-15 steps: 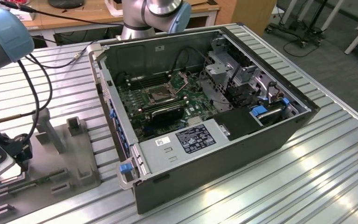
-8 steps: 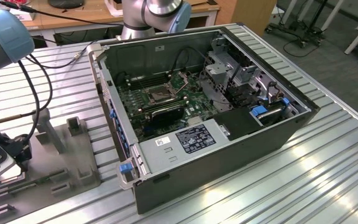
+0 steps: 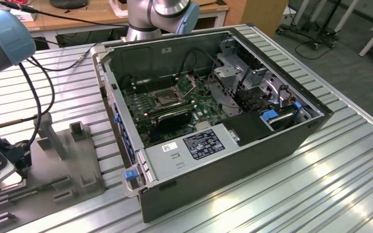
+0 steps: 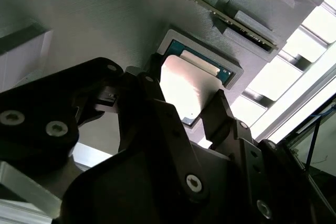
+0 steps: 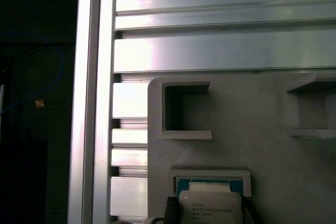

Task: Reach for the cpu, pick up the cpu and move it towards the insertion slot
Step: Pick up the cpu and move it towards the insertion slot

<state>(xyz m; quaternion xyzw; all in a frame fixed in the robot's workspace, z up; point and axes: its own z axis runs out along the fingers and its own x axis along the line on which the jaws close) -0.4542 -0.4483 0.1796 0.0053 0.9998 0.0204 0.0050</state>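
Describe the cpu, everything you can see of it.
The cpu is a flat square chip with a pale silvery metal top and a thin green border at its edge. It lies flat in a square recess of the grey tray. The gripper is right over it; whether it touches the chip cannot be told.

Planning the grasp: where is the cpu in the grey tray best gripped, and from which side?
Likely by two opposite thin edges, from straight above: the cpu lies flat in a framed recess of the grey tray, top face up.
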